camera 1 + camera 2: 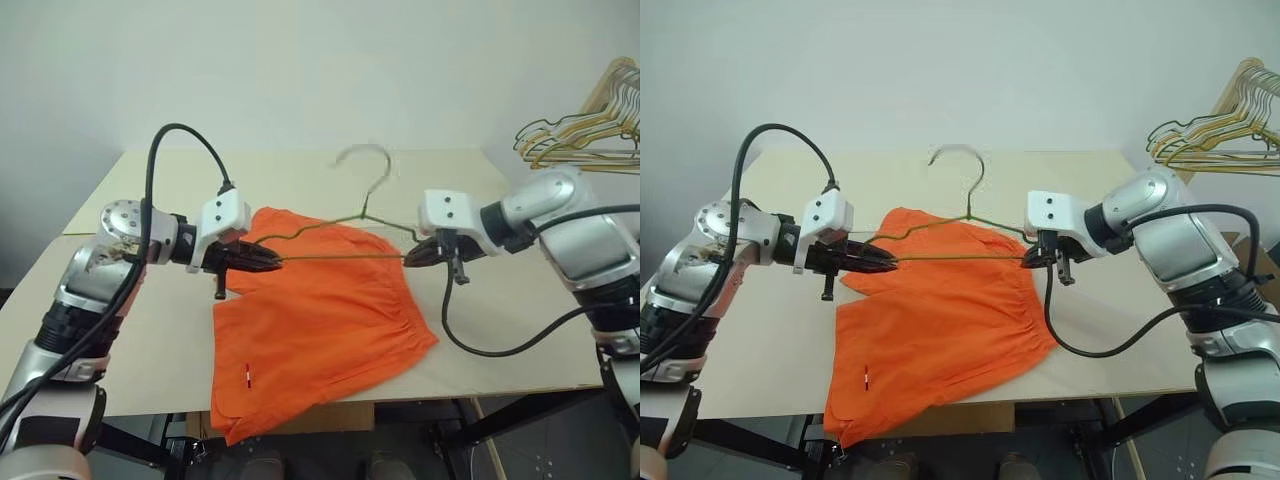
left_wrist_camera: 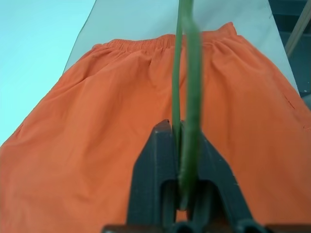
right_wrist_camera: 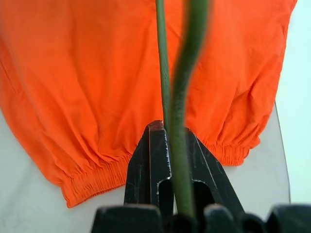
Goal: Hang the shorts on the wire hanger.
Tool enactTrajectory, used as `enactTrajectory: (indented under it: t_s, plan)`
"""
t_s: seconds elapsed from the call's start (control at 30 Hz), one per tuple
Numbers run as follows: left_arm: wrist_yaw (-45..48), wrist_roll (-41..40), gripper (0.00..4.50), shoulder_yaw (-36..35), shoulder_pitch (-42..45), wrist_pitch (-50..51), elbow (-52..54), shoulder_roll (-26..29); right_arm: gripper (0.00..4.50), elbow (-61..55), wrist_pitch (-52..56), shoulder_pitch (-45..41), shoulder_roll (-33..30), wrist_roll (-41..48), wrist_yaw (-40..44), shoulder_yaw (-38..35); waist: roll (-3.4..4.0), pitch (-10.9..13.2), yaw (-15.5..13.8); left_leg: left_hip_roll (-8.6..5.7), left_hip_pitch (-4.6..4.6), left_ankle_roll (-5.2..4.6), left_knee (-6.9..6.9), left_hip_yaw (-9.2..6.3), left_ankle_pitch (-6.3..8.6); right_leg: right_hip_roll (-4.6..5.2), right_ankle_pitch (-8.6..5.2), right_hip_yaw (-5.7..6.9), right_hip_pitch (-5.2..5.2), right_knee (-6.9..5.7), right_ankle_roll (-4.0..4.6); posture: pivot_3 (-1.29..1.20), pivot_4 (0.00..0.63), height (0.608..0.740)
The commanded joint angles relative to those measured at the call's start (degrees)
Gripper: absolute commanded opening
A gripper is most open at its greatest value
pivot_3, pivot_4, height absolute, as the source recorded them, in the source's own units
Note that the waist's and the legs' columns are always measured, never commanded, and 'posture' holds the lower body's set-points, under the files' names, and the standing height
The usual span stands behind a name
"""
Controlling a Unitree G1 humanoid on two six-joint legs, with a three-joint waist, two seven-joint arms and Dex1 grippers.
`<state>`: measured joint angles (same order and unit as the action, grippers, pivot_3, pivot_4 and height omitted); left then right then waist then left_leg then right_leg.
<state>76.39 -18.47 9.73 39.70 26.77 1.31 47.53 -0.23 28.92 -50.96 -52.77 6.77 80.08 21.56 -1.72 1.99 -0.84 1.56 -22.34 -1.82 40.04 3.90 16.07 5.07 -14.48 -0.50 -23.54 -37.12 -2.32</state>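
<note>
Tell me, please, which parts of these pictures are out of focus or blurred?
In the left eye view the hanger has a pale, smeared hook, while the shorts look crisp. In the left wrist view the wire near the lens is thick and soft-edged, the shorts behind it sharper. In the right wrist view one wire strand is blurred and fat, the other thin and clear.
</note>
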Motion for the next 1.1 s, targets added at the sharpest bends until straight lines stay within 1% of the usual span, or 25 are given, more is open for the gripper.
enactTrajectory:
  t_s: [0.03, 0.13, 0.2, 0.33, 0.37, 0.43, 0.5, 0.57, 0.63, 0.7, 0.87, 0.93, 1.1]
  plan:
    - [0.6, -2.1, 1.63, -3.6, -0.8, -3.1, -0.8, -0.5, 0.0, -4.1, 2.4, 3.2, -3.0, 3.2, 1.0, -5.5, 0.0, 0.0, -0.1, 0.0, 0.0, 0.0, 0.01, 0.0, 0.0, 0.01, 0.0, 0.0, 0.01, 0.0, 0.0, 0.07, 0.0, 0.74]
    - [-5.4, 0.0, 2.47, -5.7, -0.4, -7.9, -4.5, -4.1, 0.0, -7.2, 7.5, 10.3, -6.1, 7.4, 0.5, -10.2, 0.0, 0.0, -0.9, 0.0, 0.02, -0.01, 0.04, -0.01, 0.0, 0.02, 0.0, 0.02, 0.06, 0.01, -0.01, 0.09, 0.0, 0.74]
    - [-8.0, 0.4, 3.08, -6.7, -0.6, -9.2, -5.0, -5.7, 0.0, -8.8, 10.2, 13.7, -7.6, 9.1, -0.4, -12.7, -0.01, 0.0, -1.8, -0.01, 0.06, -0.04, 0.09, -0.04, 0.02, 0.03, 0.03, 0.06, 0.18, 0.05, -0.03, 0.1, 0.0, 0.74]
    - [-14.5, -3.1, 4.38, -10.8, -5.4, -5.7, 1.6, -9.1, 0.0, -10.5, 16.6, 28.0, -12.4, 12.1, -3.5, -21.6, -0.04, 0.0, -2.9, -0.01, 0.04, -0.15, 0.15, -0.04, 0.09, 0.04, 0.06, 0.05, 0.22, 0.09, -0.06, 0.11, 0.0, 0.74]
    - [-15.4, -4.5, 4.47, -12.0, -7.5, -5.2, 4.1, -9.8, 0.0, -10.5, 18.5, 31.7, -13.3, 12.7, -4.4, -24.1, -0.04, 0.0, -3.1, -0.02, 0.06, -0.18, 0.16, -0.04, 0.12, 0.07, 0.07, 0.04, 0.24, 0.11, -0.07, 0.11, 0.0, 0.74]
    - [-15.9, -8.1, 4.47, -13.6, -11.4, -3.0, 10.1, -10.3, 0.0, -9.2, 23.9, 38.3, -14.4, 14.6, -5.6, -28.8, -0.04, 0.0, -3.3, -0.05, 0.04, -0.19, 0.19, -0.03, 0.12, 0.11, 0.09, 0.02, 0.23, 0.09, -0.11, 0.11, 0.0, 0.74]
    - [-15.4, -12.7, 4.47, -14.3, -13.8, 0.9, 15.7, -9.7, 0.0, -6.9, 29.0, 42.9, -14.7, 16.6, -6.6, -32.4, -0.05, 0.0, -3.3, -0.01, 0.06, -0.2, 0.22, -0.03, 0.13, 0.13, 0.1, 0.0, 0.26, 0.09, -0.11, 0.1, 0.0, 0.74]
    - [-15.5, -16.3, 4.47, -14.4, -14.8, 4.2, 19.6, -9.1, 0.0, -4.6, 32.4, 45.7, -14.3, 18.5, -7.4, -35.5, -0.05, 0.0, -3.3, 0.03, 0.15, -0.21, 0.26, -0.04, 0.14, 0.12, 0.14, 0.01, 0.38, 0.09, -0.1, 0.1, 0.0, 0.74]
    - [-14.8, -18.7, 4.47, -14.0, -14.8, 6.1, 21.8, -8.4, 0.0, -1.9, 36.6, 46.4, -14.3, 20.4, -7.9, -36.9, 0.02, -0.1, -3.1, 0.02, 0.27, -0.22, 0.25, -0.04, 0.15, 0.11, 0.15, 0.0, 0.49, 0.1, -0.1, 0.1, 0.0, 0.74]
    - [-14.1, -19.7, 4.47, -13.1, -14.7, 7.0, 22.7, -7.7, 0.0, 0.2, 39.0, 46.5, -14.4, 21.1, -8.9, -36.5, 0.12, -0.1, -2.8, -0.04, 0.39, -0.23, 0.23, -0.03, 0.15, 0.07, 0.15, -0.04, 0.57, 0.1, -0.1, 0.09, 0.0, 0.74]
    - [-12.8, -18.4, 4.47, -10.7, -16.0, 5.3, 23.1, -7.1, 0.0, 7.4, 43.8, 42.1, -12.5, 21.8, -12.0, -32.9, 0.18, -0.2, -1.6, 0.0, 0.87, -0.23, 0.21, -0.03, 0.15, -0.03, 0.16, -0.05, 1.03, 0.12, -0.05, 0.07, 0.0, 0.74]
    - [-12.5, -18.4, 4.47, -10.2, -16.3, 5.1, 22.9, -7.0, 0.0, 9.2, 44.1, 41.3, -12.1, 21.8, -11.9, -30.6, 0.18, -0.2, -1.2, 0.01, 1.11, -0.22, 0.15, -0.03, 0.16, -0.04, 0.16, -0.05, 1.27, 0.24, -0.05, 0.06, 0.0, 0.74]
    - [-12.4, -18.8, 4.47, -9.6, -16.4, 5.1, 23.2, -7.0, 0.0, 9.4, 45.1, 40.7, -12.3, 23.2, -10.0, -24.5, 0.18, -0.2, -0.9, 0.02, 1.09, -0.22, 0.12, -0.03, 0.16, -0.05, 0.17, -0.09, 1.26, 0.31, -0.05, 0.06, 0.0, 0.74]
